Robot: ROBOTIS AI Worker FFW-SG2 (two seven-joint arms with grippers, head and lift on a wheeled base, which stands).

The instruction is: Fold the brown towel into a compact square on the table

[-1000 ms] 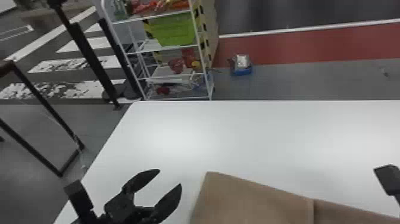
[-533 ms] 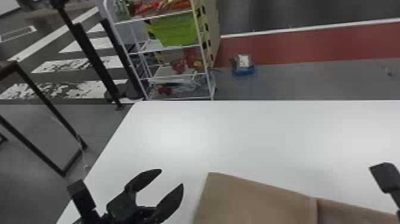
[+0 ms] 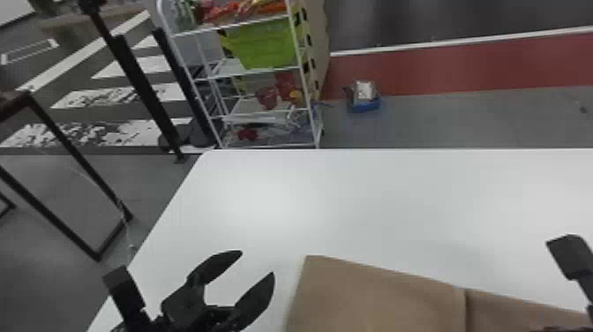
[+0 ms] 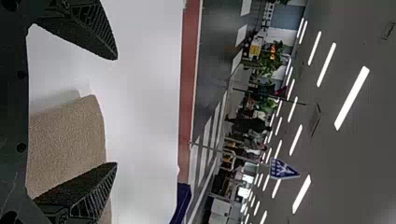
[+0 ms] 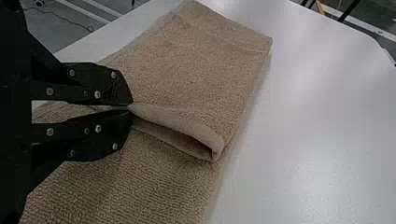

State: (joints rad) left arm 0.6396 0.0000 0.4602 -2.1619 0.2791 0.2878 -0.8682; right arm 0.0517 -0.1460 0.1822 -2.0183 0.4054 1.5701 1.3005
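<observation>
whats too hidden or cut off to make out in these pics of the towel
- Near part of the brown towel: cut off by the head view's bottom edge.
- Pinched bit of towel: hidden by the right gripper's jaws, right wrist view.
- Layers inside the fold: covered by its top layer, right wrist view.
- Red item on the rack: too small, head view.

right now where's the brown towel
In the head view, the brown towel lies on the white table at the near edge of the picture, just right of the left gripper.
</observation>
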